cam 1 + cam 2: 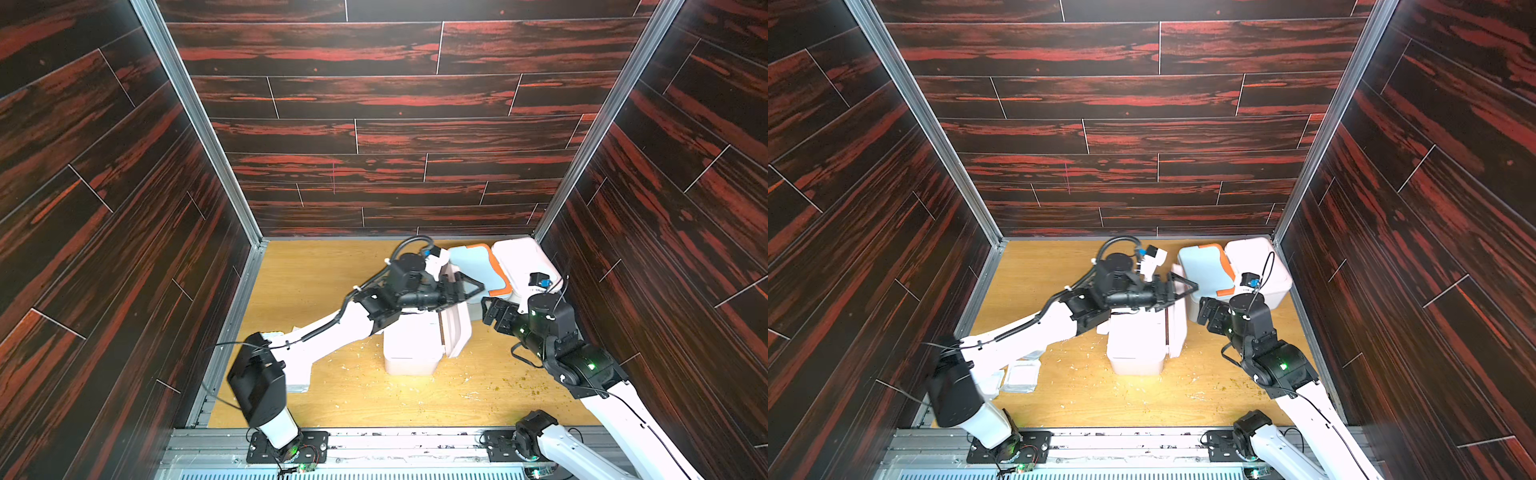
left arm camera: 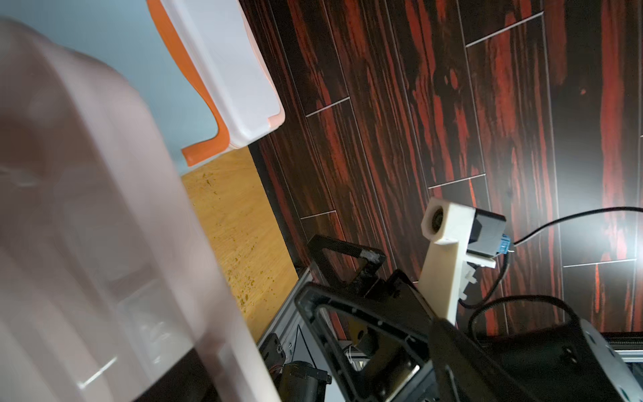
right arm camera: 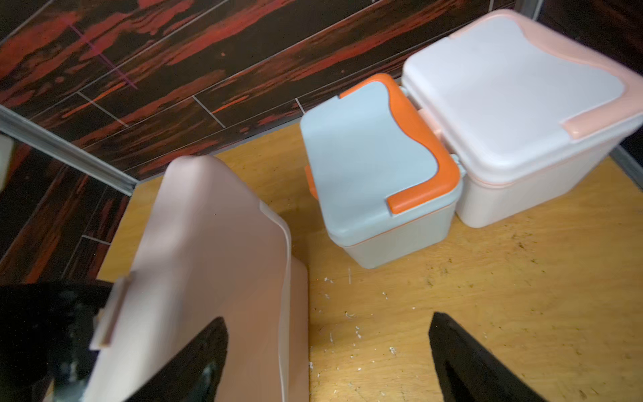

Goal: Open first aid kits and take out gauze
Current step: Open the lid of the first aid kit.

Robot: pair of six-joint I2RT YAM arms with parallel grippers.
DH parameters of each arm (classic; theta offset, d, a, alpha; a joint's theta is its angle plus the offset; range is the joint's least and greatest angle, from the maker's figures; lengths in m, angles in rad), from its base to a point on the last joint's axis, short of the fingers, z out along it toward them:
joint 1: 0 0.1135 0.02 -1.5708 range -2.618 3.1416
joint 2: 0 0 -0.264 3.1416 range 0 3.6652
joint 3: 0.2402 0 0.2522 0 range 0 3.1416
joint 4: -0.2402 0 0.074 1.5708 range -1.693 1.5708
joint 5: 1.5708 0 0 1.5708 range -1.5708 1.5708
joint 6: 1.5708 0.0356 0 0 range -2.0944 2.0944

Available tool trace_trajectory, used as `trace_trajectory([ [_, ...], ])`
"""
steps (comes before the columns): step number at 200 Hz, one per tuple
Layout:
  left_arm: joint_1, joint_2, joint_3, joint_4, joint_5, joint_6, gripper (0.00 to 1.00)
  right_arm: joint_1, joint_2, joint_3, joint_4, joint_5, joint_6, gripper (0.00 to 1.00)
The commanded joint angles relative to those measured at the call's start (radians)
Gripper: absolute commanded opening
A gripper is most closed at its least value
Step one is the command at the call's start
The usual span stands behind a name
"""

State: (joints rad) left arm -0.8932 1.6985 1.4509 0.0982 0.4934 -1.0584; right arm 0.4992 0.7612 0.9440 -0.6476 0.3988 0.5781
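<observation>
Mid-table: smooth pink plastic kit [image 1: 411, 345], flat rounded lid [image 3: 208, 243] upright; left fingers [image 1: 480, 287] spread, right fingers [image 3: 462, 355] spread.

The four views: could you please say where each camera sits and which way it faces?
Top views: high at the front, looking down at the table, left arm, right arm.
Left wrist: faces the right wall past the raised lid; right arm shows.
Right wrist: faces the back wall; own fingers show.
Both wrist views share the raised lid and blue kit.
</observation>
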Motion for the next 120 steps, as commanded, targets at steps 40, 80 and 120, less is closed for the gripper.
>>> trace_trajectory([
  [40, -0.030, -0.006, 0.095, -0.252, -0.091, 0.190, 0.91, 0.002, -0.127, 0.024, -0.057, 0.114, -0.006, 0.95],
  [80, -0.030, -0.113, 0.011, -0.270, -0.190, 0.251, 0.94, 0.002, -0.138, 0.019, -0.021, 0.026, -0.055, 0.95],
  [120, -0.030, -0.255, -0.117, -0.266, -0.300, 0.305, 0.95, 0.002, -0.160, 0.018, 0.007, -0.015, -0.089, 0.95],
])
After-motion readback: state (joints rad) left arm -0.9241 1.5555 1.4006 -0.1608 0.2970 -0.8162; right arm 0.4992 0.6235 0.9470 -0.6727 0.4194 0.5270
